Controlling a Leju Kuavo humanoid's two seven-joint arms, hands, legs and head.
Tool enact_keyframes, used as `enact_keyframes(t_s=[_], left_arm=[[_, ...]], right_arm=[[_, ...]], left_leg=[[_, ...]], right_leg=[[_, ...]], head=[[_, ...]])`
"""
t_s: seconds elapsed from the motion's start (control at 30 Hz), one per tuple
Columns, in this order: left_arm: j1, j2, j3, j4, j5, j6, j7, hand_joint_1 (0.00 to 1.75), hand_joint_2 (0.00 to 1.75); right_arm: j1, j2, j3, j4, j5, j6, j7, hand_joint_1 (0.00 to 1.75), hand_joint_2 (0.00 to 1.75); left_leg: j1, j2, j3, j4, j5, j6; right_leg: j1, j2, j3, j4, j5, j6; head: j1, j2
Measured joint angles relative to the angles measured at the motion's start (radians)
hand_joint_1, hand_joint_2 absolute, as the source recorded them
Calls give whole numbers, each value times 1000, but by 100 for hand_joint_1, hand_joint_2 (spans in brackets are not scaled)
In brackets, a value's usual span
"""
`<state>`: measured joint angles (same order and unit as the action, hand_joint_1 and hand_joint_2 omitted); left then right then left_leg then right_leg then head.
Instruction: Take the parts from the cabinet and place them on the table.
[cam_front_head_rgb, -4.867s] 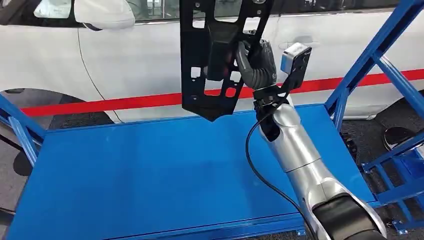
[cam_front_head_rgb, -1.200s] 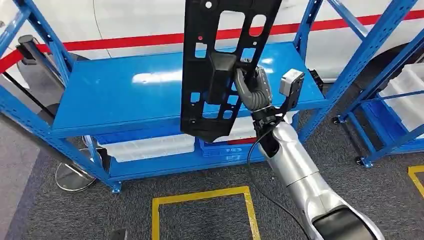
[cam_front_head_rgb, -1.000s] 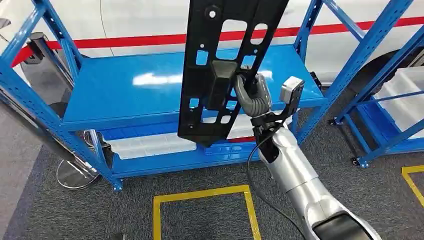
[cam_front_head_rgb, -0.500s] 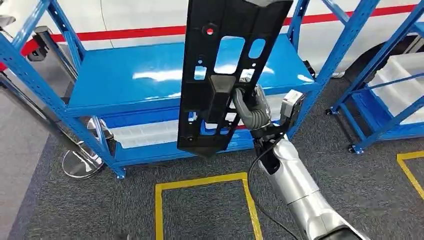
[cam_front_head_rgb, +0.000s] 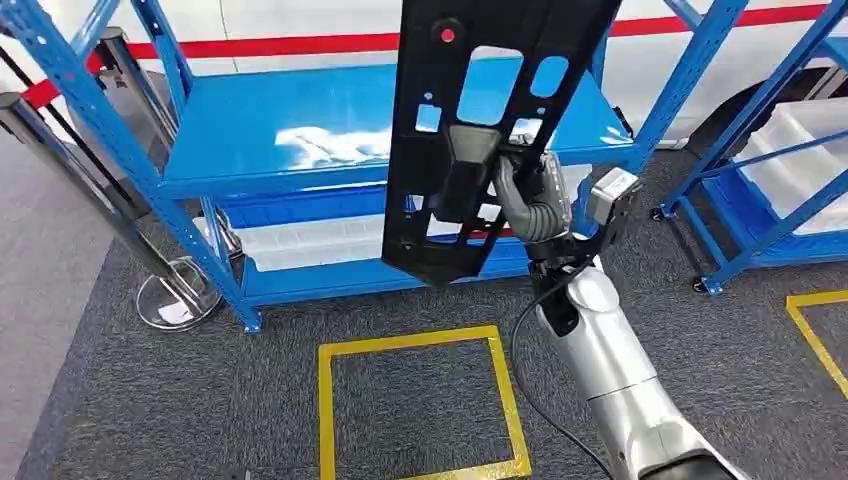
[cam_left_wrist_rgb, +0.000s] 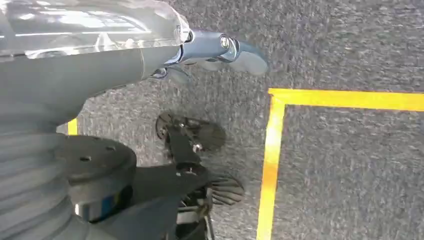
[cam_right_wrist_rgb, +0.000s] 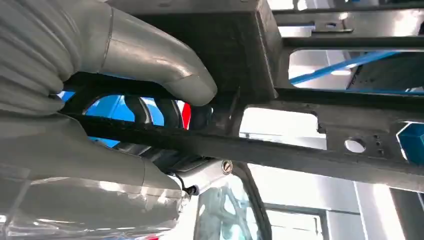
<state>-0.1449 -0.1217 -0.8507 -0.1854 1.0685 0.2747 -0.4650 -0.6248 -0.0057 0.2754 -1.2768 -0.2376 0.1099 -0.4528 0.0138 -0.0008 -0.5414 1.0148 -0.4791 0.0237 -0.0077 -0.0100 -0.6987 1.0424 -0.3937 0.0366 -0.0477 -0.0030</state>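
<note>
Transport of the part is under way. Right hand (cam_front_head_rgb: 528, 195) grips the black panel (cam_front_head_rgb: 490, 130) by its central block, holding it upright and clear of any surface; in the right wrist view the thumb (cam_right_wrist_rgb: 165, 70) presses on the block while the darker fingers wrap behind a rib. Left hand (cam_left_wrist_rgb: 220, 50) hangs over the grey carpet, holding nothing; whether its fingers are apart or curled cannot be told.

Change noted: a few seconds ago the blue shelf filled the head view from close range; now the whole blue rack (cam_front_head_rgb: 330, 130) sits farther off, with carpet and a yellow floor square (cam_front_head_rgb: 420, 405) near the robot. The camera has moved, not the rack. Judgement: the part is withdrawn and the robot is backing off; no desk is yet visible, so placing remains outstanding.
</note>
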Motion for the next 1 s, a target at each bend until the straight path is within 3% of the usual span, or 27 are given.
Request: enact_keyframes(t_s=[0.07, 0.1, 0.13, 0.17, 0.2, 0.23, 0.27, 0.3, 0.33, 0.37, 0.43, 0.47, 0.5, 0.53, 0.6, 0.63, 0.67, 0.7, 0.73, 0.77, 0.8, 0.83, 0.87, 0.93, 0.97, 1.0], left_arm=[[0, 1, 1, 0, -1, 0, -1, 0, 175], [1, 1, 1, 0, -3, -1, -2, 0, 175], [1, 3, 1, 0, -4, -1, -2, 0, 175], [1, 3, 1, 0, -4, -1, -2, 0, 175], [0, 4, 1, 0, -4, -1, -2, 0, 175], [0, 4, 2, 0, -5, -2, -2, 0, 175], [0, 4, 2, 0, -7, -2, -2, 0, 175], [1, 3, 2, 0, -8, -3, -2, 0, 175], [0, 4, 2, 0, -10, -5, -2, 0, 175], [1, 4, 2, 0, -10, -6, -3, 0, 175], [4, 5, 2, 0, -10, -9, -3, 0, 175], [9, 5, 2, 0, -10, -11, -3, 0, 175], [11, 6, 2, 0, -10, -12, -4, 0, 175], [13, 6, 2, 0, -10, -13, -4, 0, 175], [13, 6, 2, 0, -11, -17, -5, 0, 175], [14, 7, 2, 0, -11, -18, -5, 0, 175], [15, 8, 2, 0, -13, -18, -6, 0, 175], [17, 8, 2, 0, -14, -19, -7, 0, 175], [19, 8, 2, 0, -16, -20, -8, 0, 175], [19, 8, 2, 0, -19, -20, -10, 0, 175], [18, 8, 2, 0, -20, -21, -11, 0, 175], [16, 8, 2, 0, -20, -21, -12, 0, 175], [17, 9, 2, 0, -21, -21, -13, 0, 175], [24, 10, 2, 0, -22, -23, -14, 0, 175], [28, 8, 2, 0, -22, -25, -14, 0, 175], [29, 8, 2, 0, -22, -27, -16, 0, 175]], right_arm=[[19, -11, -10, -21, 14, 0, 1, 175, 175], [35, -13, -21, -34, 25, 2, 0, 175, 175], [47, -13, -31, -41, 37, 7, 0, 175, 175], [58, -13, -40, -41, 49, 9, 0, 175, 175], [68, -13, -44, -42, 54, 11, 0, 175, 175], [73, -13, -47, -43, 57, 12, 0, 175, 175], [75, -13, -50, -47, 59, 13, 0, 175, 175], [73, -14, -55, -51, 62, 14, -1, 175, 175], [72, -13, -59, -57, 64, 14, -1, 175, 175], [71, -13, -60, -59, 64, 14, -4, 175, 175], [74, -13, -65, -58, 68, 14, -6, 175, 175], [79, -14, -66, -58, 68, 14, -6, 175, 175], [80, -14, -66, -57, 71, 14, -6, 175, 175], [81, -13, -66, -57, 72, 15, -8, 175, 175], [86, -13, -66, -57, 74, 16, -8, 175, 175], [89, -13, -66, -57, 75, 16, -8, 175, 175], [95, -13, -66, -57, 75, 17, -9, 175, 175], [102, -13, -66, -57, 76, 18, -10, 175, 175], [109, -14, -67, -58, 76, 18, -10, 175, 175], [113, -14, -67, -58, 76, 18, -11, 175, 175], [115, -14, -67, -60, 76, 19, -11, 175, 175], [119, -14, -68, -67, 76, 18, -11, 175, 175], [126, -15, -69, -76, 77, 19, -12, 175, 175], [140, -15, -70, -93, 78, 21, -15, 175, 175], [151, -16, -71, -100, 78, 21, -15, 175, 175], [160, -19, -75, -108, 78, 21, -15, 175, 175]], left_leg=[[-3, 1, -27, 1, 19, 6], [-5, 1, -40, 2, 28, 7], [-7, 1, -49, 2, 36, 8], [-10, 1, -59, 3, 43, 8], [-13, 1, -72, 5, 51, 9], [-15, 1, -80, 6, 58, 9], [-19, 0, -88, 7, 66, 8], [-19, 0, -94, 7, 73, 7], [-25, 1, -99, 8, 79, 2], [-19, 1, -103, 5, 93, -7], [-13, 1, -109, -5, 112, -17], [-21, -2, -113, -9, 115, -24], [-18, -3, -120, 5, 80, -29], [-17, -2, -136, 55, 19, -34], [-10, -2, -174, 215, -87, -44], [-9, -2, -187, 277, -106, -48], [-7, -2, -186, 321, -93, -51], [-5, -2, -167, 314, -58, -54], [-3, -1, -126, 266, -13, -55], [-2, -1, -76, 196, 13, -54], [-2, -3, -19, 114, 3, -50], [-6, -3, 31, 38, -37, -45], [-9, -6, 37, 16, -47, -36], [-14, -6, 25, 16, -31, -26], [-4, -5, 14, 4, -14, -15], [0, 2, 8, 1, 1, -9]], right_leg=[[0, 1, -36, 143, -134, 7], [1, 1, -53, 230, -180, 7], [2, 2, -60, 290, -189, 6], [2, 3, -52, 318, -164, 2], [4, 3, -25, 301, -118, -5], [6, 4, 10, 259, -84, -12], [12, 7, 73, 173, -62, -25], [17, 11, 141, 70, -83, -42], [18, 8, 190, -13, -116, -49], [22, 10, 202, -44, -128, -44], [28, 10, 189, -44, -109, -48], [18, 8, 186, -63, -94, -56], [16, 0, 183, -65, -81, -62], [14, -1, 170, -64, -71, -73], [15, -1, 141, -53, -56, -75], [15, -2, 128, -47, -49, -75], [14, -3, 108, -38, -42, -74], [13, -3, 92, -30, -35, -71], [12, -3, 74, -20, -28, -69], [11, -2, 57, -10, -22, -65], [11, -1, 44, 1, -16, -61], [16, 0, 32, 9, -11, -56], [14, -1, 29, 8, -3, -48], [11, -1, 28, 0, 20, -37], [18, 1, 24, -5, 31, -29], [11, 8, 14, 6, -3, -23]], head=[[2, 0], [2, 0], [2, 0], [2, 0], [2, 0], [2, 0], [2, 0], [2, 0], [2, 0], [2, 0], [2, 0], [2, 0], [2, 0], [2, 0], [2, 0], [2, 0], [2, 0], [2, 0], [2, 0], [2, 0], [2, 0], [2, 0], [2, 0], [1, 0], [1, 0], [1, 0]])
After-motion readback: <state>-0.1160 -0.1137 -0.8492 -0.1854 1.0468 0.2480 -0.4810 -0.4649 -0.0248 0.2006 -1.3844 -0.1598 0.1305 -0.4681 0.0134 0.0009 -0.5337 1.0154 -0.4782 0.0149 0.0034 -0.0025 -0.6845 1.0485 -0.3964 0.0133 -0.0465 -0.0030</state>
